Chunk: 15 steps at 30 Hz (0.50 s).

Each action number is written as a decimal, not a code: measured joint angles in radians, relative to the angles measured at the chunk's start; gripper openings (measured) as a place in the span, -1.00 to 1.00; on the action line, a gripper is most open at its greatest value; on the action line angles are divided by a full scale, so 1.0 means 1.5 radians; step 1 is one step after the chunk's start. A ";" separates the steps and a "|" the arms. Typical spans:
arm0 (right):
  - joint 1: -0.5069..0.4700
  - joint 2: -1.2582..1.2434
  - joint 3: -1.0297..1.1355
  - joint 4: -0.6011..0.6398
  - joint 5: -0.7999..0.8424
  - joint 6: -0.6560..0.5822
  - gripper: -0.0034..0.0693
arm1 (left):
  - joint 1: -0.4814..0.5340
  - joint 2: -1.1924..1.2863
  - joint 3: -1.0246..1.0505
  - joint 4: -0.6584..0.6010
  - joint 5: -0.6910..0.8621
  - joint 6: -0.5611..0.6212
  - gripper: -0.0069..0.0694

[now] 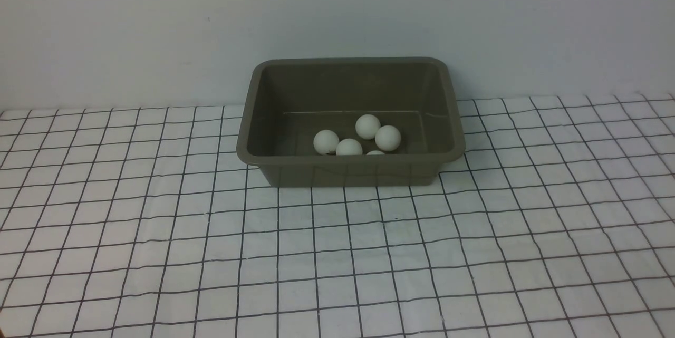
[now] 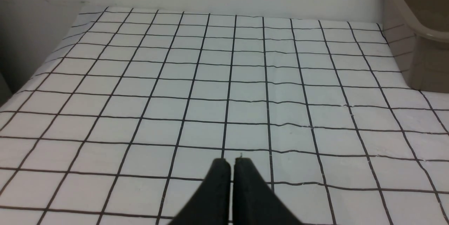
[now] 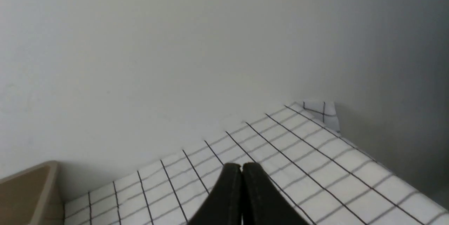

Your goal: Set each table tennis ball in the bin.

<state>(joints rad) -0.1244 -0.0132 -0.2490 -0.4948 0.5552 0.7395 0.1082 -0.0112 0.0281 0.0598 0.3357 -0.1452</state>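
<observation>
on my front feed the bin [image 1: 350,166] sat at the back of the checked cloth [image 1: 337,253] by the wall, table tennis balls [image 1: 368,126] clustered inside it. my left gripper [image 2: 231,163] and right gripper [image 3: 242,167] had jaws pressed together, empty.

The bin [image 1: 350,169] is a plain olive-brown, inside and out, and the table tennis balls [image 1: 367,126] lying in it are matte white with no marking that can be made out. The tablecloth [image 1: 337,253] is white, crossed by thin black lines into a grid of squares from near edge to far, and the wall [image 1: 158,21] behind is a plain pale grey. The left gripper [image 2: 231,163] and right gripper [image 3: 241,168] are both matte black.
</observation>
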 joint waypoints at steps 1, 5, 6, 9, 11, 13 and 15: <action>0.000 0.000 0.000 -0.001 -0.012 0.000 -0.95 | 0.000 0.000 0.000 0.000 0.000 0.000 -0.83; 0.000 0.000 0.001 -0.002 -0.071 0.000 -0.95 | 0.000 0.000 0.000 0.000 0.000 0.000 -0.83; 0.000 0.000 0.004 -0.001 -0.087 0.000 -0.95 | 0.000 0.000 0.000 0.000 0.000 0.000 -0.83; 0.000 0.000 0.024 0.031 -0.113 -0.033 -0.95 | 0.000 0.000 0.000 0.000 0.000 0.000 -0.83; 0.000 0.000 0.056 0.106 -0.113 -0.124 -0.95 | 0.000 0.000 0.000 0.001 0.000 0.000 -0.83; 0.000 0.000 0.077 0.167 -0.110 -0.197 -0.95 | 0.000 0.000 0.000 0.002 0.000 0.000 -0.83; 0.000 0.000 0.090 0.218 -0.108 -0.255 -0.95 | 0.000 0.000 0.000 0.002 0.000 0.000 -0.83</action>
<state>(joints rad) -0.1244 -0.0132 -0.1134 -0.1678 0.3932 0.3574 0.1082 -0.0112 0.0281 0.0628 0.3357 -0.1452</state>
